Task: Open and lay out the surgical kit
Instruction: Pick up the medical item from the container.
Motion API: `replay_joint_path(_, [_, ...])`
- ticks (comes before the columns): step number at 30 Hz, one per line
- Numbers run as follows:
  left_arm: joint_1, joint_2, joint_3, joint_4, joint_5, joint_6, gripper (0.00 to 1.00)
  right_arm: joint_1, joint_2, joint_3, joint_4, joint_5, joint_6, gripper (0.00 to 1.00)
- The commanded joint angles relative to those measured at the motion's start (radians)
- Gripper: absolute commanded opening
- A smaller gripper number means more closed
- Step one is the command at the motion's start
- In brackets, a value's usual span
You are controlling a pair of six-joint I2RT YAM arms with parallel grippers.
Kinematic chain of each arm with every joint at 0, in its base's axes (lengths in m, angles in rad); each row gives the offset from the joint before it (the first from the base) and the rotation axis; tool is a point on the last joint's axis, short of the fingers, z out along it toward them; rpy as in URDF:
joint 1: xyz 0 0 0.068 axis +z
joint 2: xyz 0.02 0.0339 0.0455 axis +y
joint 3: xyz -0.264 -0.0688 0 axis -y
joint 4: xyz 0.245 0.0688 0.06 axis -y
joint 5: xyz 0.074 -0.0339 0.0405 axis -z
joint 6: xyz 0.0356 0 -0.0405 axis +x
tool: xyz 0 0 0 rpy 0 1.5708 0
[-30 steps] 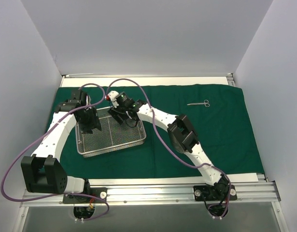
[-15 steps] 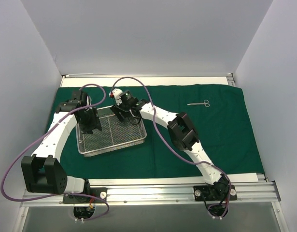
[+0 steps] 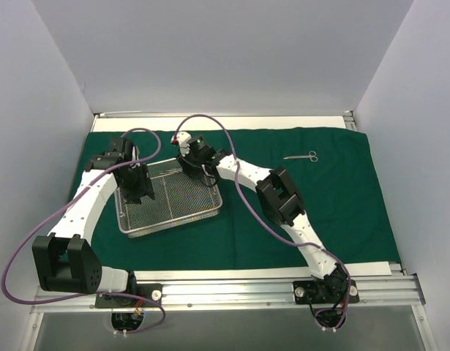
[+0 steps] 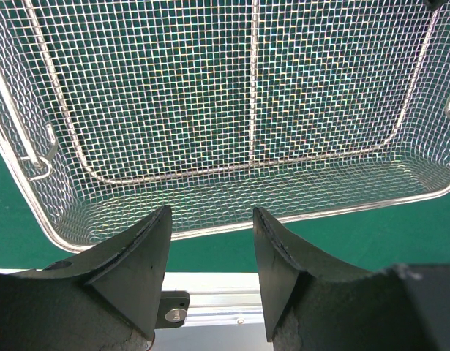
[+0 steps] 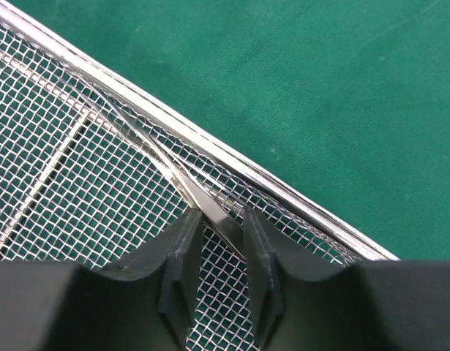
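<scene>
Drape: the dark green drape [image 3: 327, 212] is seen spread flat, and everything below is carried on it.
Left gripper: the left gripper [image 4: 210, 213] is held over the left part of the tray. Its jaws are spread and nothing is seen between them or touched by them. Only the tray's rim and mesh are seen past the fingertips.
Wire-mesh tray: the wire-mesh tray [image 3: 177, 197] is placed on the left half of the drape and turned slightly against the drape's edges.
Instrument: one thin metal instrument [image 5: 223, 228] is found inside the tray at its far right corner, lying on the mesh just beside the rim. Only its wider end is hidden under the gripper in the top view.
Right gripper: the right gripper [image 5: 219, 213] is lowered into that same corner. Its jaws are drawn narrow, with the instrument's wider end lying in the gap. A firm pinch cannot be confirmed from the wrist view.
Deciding relation: the instrument's long axis is seen to run out of the gap, forward and to the left, nearly parallel to the rim. It is therefore straddled across its width. The right arm is plainly the nearer one.
Scissors: a pair of scissors [image 3: 301, 156] is noted near the far right corner of the drape, well apart from the tray.
Step judged: the instrument is judged to be at the point of being gripped for removal to the drape.
</scene>
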Motion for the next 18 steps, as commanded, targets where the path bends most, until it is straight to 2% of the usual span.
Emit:
replay_joint_path(1, [-0.003, -0.018, 0.016, 0.018, 0.003, 0.001, 0.57, 0.033, -0.036, -0.044, -0.116, -0.028, 0.012, 0.23])
replay_joint_path(4, [-0.003, -0.015, 0.023, 0.020, 0.004, 0.002, 0.57, 0.037, -0.054, -0.048, -0.124, -0.019, 0.023, 0.17])
replay_joint_path(8, [-0.005, -0.009, 0.043, 0.014, 0.004, 0.004, 0.57, 0.043, -0.091, -0.044, -0.144, -0.009, 0.050, 0.01])
replay_joint_path(14, [-0.003, -0.004, 0.056, 0.044, 0.050, 0.028, 0.57, 0.046, -0.161, -0.015, -0.245, -0.027, 0.104, 0.00])
replay_joint_path(18, [0.011, 0.014, 0.063, 0.098, 0.156, 0.056, 0.57, 0.042, -0.212, -0.004, -0.341, -0.038, 0.136, 0.00])
